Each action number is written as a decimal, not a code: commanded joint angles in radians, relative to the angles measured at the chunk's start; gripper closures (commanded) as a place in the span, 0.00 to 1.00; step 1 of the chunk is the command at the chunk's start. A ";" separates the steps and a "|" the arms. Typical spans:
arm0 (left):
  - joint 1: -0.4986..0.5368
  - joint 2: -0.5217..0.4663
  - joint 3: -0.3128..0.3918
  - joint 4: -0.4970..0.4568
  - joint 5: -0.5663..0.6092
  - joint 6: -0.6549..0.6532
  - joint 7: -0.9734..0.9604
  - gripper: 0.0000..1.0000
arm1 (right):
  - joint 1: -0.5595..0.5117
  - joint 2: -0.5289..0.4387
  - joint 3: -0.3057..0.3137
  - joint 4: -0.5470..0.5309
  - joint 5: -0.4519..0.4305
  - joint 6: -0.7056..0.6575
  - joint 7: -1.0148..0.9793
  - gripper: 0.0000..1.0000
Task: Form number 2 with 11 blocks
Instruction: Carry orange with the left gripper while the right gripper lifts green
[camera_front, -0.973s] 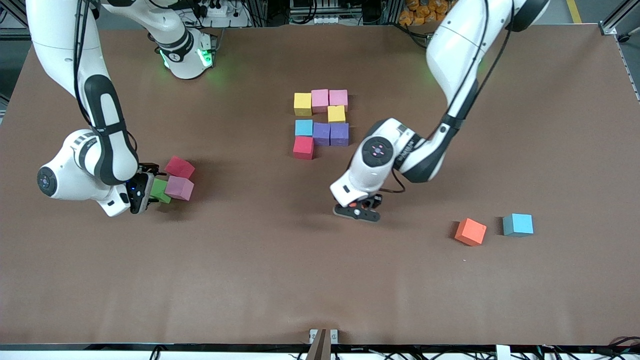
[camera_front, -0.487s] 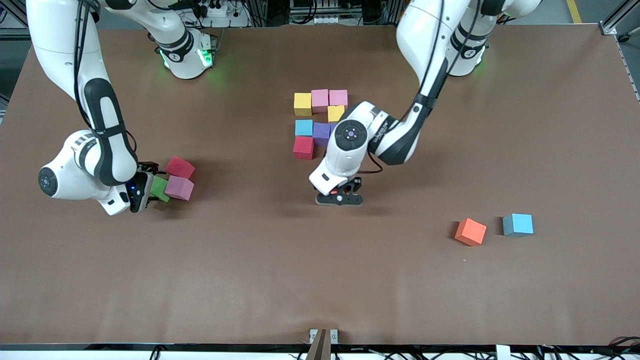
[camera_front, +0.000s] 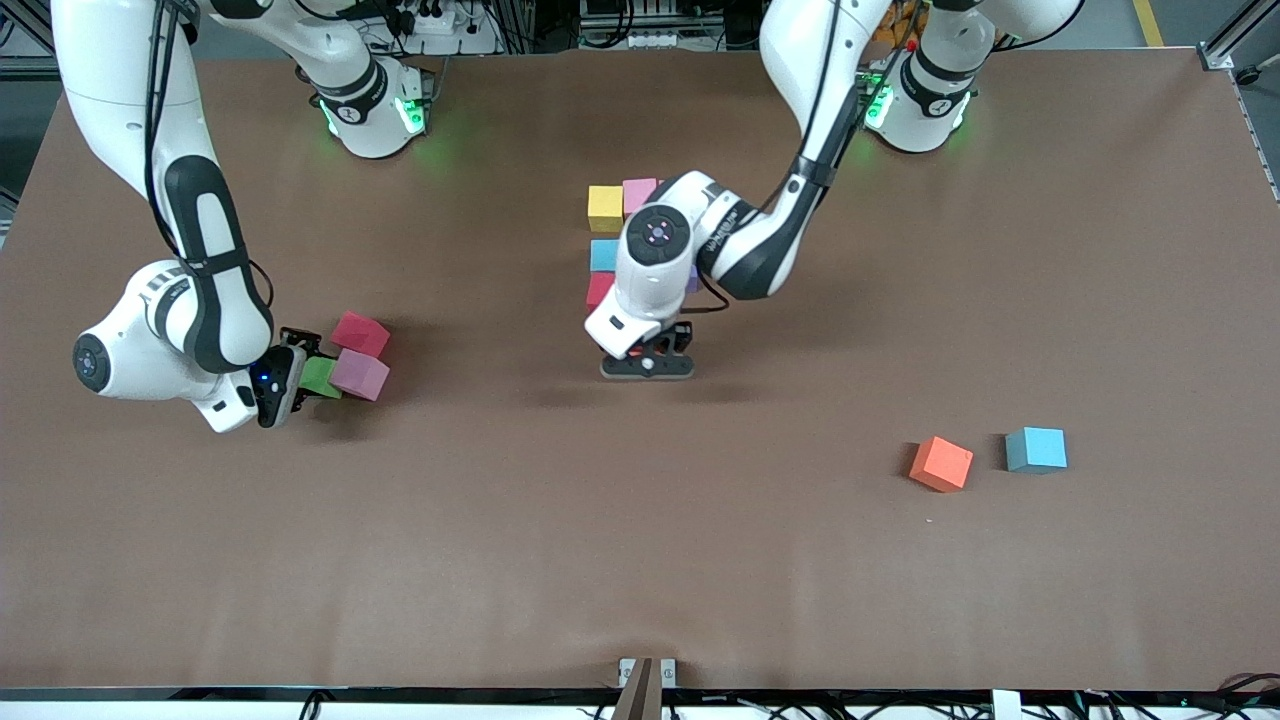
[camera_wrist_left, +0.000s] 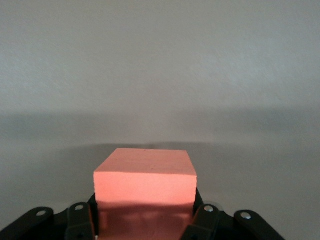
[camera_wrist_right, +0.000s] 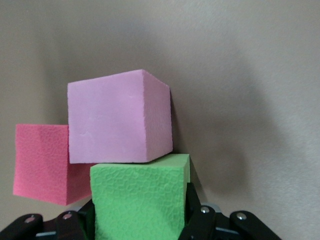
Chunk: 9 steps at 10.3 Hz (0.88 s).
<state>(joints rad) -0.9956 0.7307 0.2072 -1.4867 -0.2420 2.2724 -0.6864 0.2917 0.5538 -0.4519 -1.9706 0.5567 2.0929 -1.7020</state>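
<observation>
Left hand (camera_front: 647, 366) clamped on orange block (camera_wrist_left: 145, 181), low over tabletop (camera_front: 640, 520) beside unfinished 2 (camera_front: 606, 232), ready for placing. Right hand (camera_front: 290, 378) closing round green block (camera_wrist_right: 140, 197), touching pink block (camera_wrist_right: 119, 117).

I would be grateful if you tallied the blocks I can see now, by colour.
Yellow: 1
Pink: 2
Light blue: 2
Red: 2
Green: 1, in the right tool
Orange: 2, one in the left tool
Purple: 1
Total: 11 in view; the left arm may hide more.
</observation>
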 joint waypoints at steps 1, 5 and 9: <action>-0.038 0.016 0.027 0.023 -0.023 -0.016 -0.005 0.47 | -0.017 -0.017 -0.004 0.073 0.006 -0.054 -0.002 0.84; -0.064 0.079 0.031 0.083 -0.025 -0.014 -0.001 0.47 | 0.006 -0.017 -0.036 0.232 -0.021 -0.160 0.189 0.84; -0.098 0.105 0.043 0.115 -0.026 -0.013 -0.004 0.47 | 0.090 -0.054 -0.031 0.285 -0.089 -0.224 0.515 0.84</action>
<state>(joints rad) -1.0652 0.8136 0.2200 -1.4089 -0.2421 2.2724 -0.6885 0.3560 0.5197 -0.4844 -1.6791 0.4941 1.8892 -1.2891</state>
